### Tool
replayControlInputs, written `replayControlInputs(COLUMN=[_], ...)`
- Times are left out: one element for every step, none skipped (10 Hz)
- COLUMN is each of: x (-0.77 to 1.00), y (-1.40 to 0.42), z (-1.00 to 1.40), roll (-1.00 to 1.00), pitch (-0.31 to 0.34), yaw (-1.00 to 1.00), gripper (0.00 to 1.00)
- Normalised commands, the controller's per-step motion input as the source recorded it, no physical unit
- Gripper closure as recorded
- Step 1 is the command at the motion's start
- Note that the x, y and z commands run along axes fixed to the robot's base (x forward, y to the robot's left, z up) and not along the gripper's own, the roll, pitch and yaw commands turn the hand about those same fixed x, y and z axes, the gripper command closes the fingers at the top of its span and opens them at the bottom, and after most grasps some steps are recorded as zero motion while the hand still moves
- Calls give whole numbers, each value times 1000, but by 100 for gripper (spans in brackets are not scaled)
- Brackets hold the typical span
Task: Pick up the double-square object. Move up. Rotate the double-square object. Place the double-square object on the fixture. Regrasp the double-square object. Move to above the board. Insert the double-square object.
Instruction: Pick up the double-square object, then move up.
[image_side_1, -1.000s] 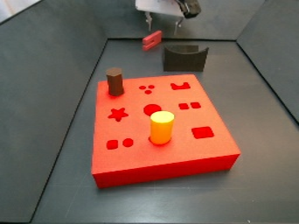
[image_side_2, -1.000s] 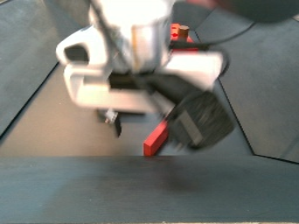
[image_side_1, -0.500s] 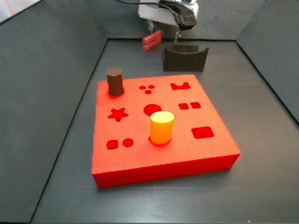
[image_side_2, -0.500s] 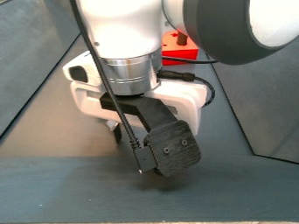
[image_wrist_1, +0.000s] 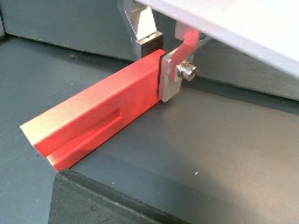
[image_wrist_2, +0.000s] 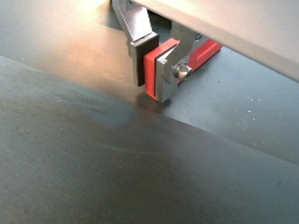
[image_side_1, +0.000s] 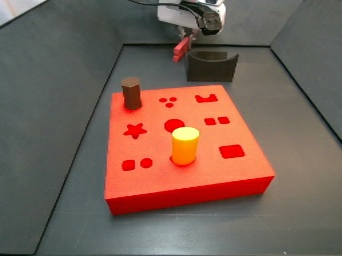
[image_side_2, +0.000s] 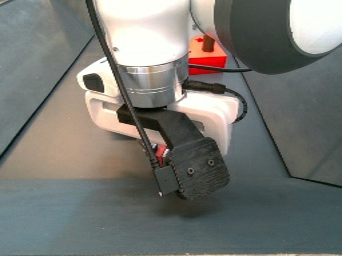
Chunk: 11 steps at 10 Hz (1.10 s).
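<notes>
gripper above far floor, left of fixture, clamped on double-square object | piece hangs tilted between silver fingers in both wrist views | board near, holding yellow cylinder, brown cylinder | no readable writing

- I see a dark grey tabletop.
- The red board lies on it.
- The fixture stands behind the board, far side.
- The end effector hangs above the far tabletop, clamping the double-square object.
</notes>
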Motion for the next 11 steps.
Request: replayControlInputs(x=[0, 0, 0, 0, 0, 0, 0, 0, 0, 0, 21], y=[0, 0, 0, 0, 0, 0, 0, 0, 0, 0, 60], z=[0, 0, 0, 0, 0, 0, 0, 0, 0, 833, 841], roll=[0, 0, 0, 0, 0, 0, 0, 0, 0, 0, 15], pitch=[0, 0, 0, 0, 0, 0, 0, 0, 0, 0, -8], yaw=[0, 0, 0, 0, 0, 0, 0, 0, 0, 0, 23], gripper=[100, 100, 100, 100, 100, 100, 100, 100, 100, 100, 100])
